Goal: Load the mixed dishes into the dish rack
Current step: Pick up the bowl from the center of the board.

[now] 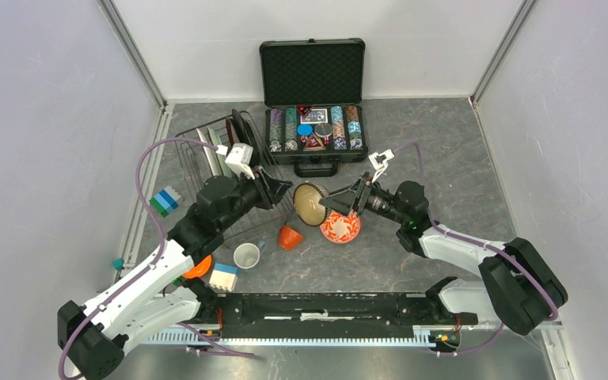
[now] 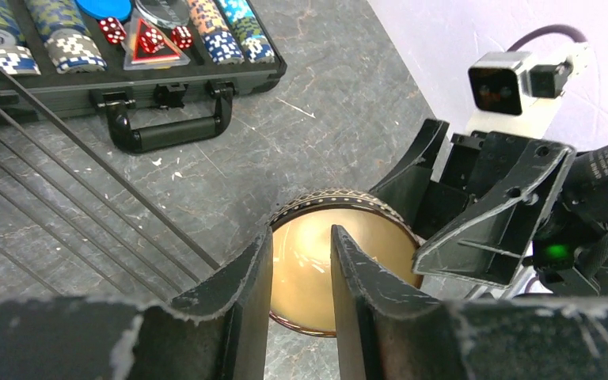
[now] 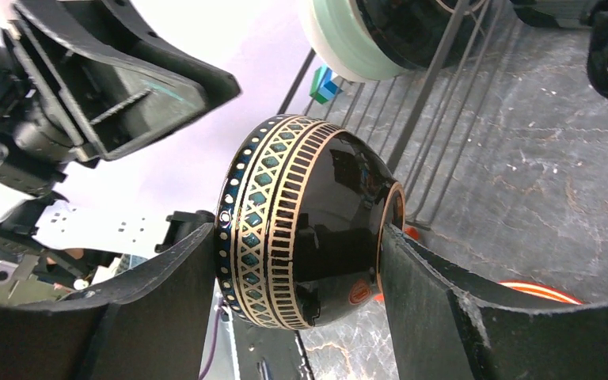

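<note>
Table boxed in by white walls on 3 sides. Open room right of centre and toward the far right corner; left half crowded.

Bowl at mid-table, lifted off the surface, just right of the dish rack. Tipped on its side: axis about level, tan mouth toward the left arm, foot toward the right arm. Black outside with gold and teal banding.

Right fingers spread wide and clamped on the bowl, 1 at the rim, 1 at the foot.

Left fingers parted by a narrow gap, tips right at the mouth, tan inside showing between them. Contact with the rim not clear.

Plates on edge at the rack's far end; near end partly under the left arm.

Nearer than the bowl, on the table: red-patterned dish under the right wrist, orange cup, white cup. Poker chip case open just behind the bowl. White-and-blue toy block beside the left arm.
</note>
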You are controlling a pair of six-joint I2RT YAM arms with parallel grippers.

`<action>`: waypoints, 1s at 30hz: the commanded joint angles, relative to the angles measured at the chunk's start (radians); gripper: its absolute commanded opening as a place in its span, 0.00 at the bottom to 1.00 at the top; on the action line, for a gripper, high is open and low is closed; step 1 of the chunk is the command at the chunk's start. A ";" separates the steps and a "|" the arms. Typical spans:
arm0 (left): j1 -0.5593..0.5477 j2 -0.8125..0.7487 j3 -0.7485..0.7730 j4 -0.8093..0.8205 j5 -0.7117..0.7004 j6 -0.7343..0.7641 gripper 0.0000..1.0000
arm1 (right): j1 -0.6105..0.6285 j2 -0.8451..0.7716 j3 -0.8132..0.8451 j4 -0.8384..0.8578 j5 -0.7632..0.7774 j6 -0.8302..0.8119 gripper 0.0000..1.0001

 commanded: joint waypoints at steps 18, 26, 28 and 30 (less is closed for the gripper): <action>-0.003 -0.198 0.070 -0.267 -0.396 0.049 0.79 | 0.173 -0.017 0.306 -0.316 0.229 -0.362 0.43; -0.001 -0.287 0.128 -0.545 -0.807 -0.005 0.94 | 0.280 0.108 0.548 -0.516 0.364 -0.543 0.42; -0.001 -0.291 0.133 -0.591 -0.854 -0.022 0.97 | 0.310 0.153 0.617 -0.582 0.421 -0.601 0.42; 0.001 -0.291 0.132 -0.618 -0.881 -0.028 0.99 | 0.340 0.203 0.682 -0.646 0.475 -0.648 0.42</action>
